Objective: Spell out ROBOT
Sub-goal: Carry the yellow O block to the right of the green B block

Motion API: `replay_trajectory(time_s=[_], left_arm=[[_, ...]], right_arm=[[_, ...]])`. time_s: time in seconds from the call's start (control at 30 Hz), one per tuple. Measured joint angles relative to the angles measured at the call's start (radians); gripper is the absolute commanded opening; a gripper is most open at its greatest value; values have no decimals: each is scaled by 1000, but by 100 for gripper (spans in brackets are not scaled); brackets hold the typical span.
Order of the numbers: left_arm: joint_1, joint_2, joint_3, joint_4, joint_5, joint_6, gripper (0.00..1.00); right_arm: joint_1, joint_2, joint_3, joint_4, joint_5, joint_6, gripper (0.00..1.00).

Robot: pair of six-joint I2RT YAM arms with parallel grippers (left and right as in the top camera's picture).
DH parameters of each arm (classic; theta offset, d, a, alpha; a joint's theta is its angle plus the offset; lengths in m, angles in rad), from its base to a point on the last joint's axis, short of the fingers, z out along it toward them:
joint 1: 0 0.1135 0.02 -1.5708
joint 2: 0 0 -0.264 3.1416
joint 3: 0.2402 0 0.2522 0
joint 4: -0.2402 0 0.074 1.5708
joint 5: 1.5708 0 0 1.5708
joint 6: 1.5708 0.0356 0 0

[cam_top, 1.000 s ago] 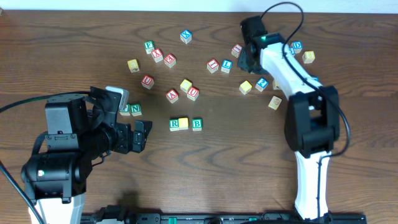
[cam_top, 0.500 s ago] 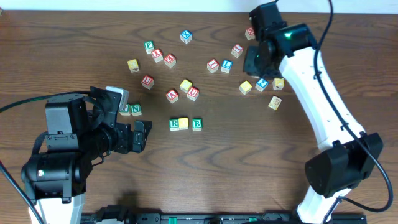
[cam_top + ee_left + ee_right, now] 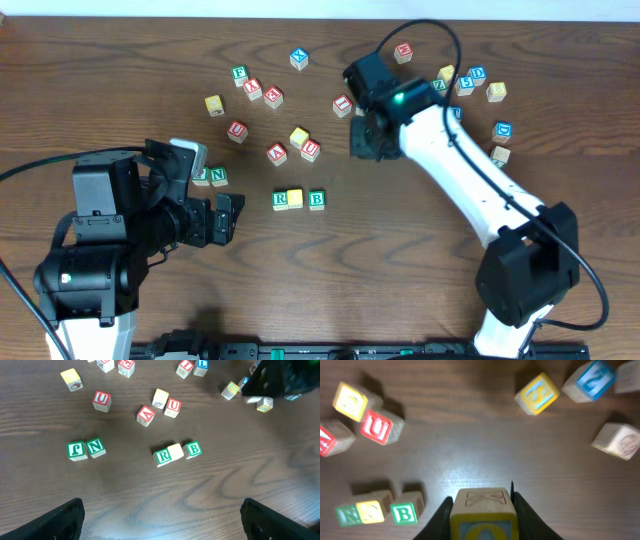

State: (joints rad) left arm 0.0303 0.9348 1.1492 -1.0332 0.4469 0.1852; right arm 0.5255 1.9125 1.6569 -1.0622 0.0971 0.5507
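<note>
Yellow-faced block (image 3: 483, 519) in right gripper (image 3: 482, 506)

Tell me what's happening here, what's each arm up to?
The right claw is shut on a yellow block, held above the table. Down on the wood, R, a yellow cube and B sit side by side, so ROBOT is two letters short. The left claw is open and empty at the lower left. Other lettered cubes lie scattered farther back.
</note>
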Motion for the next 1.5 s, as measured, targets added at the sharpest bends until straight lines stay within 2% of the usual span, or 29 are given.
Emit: replay_trajectory(time_s=[0.37,0.67,1.03,1.5], left_arm=[[0,0,0,0,0,0,98],[0,0,0,0,0,0,98],[0,0,0,0,0,0,98],[0,0,0,0,0,0,98]], right_arm=[[96,2,-277,280,-4,2,12],[150,3,-388,405,-4,21,13],[201,3,-424,461,-3,70,10],[239,3,-436,470,74,112,13]])
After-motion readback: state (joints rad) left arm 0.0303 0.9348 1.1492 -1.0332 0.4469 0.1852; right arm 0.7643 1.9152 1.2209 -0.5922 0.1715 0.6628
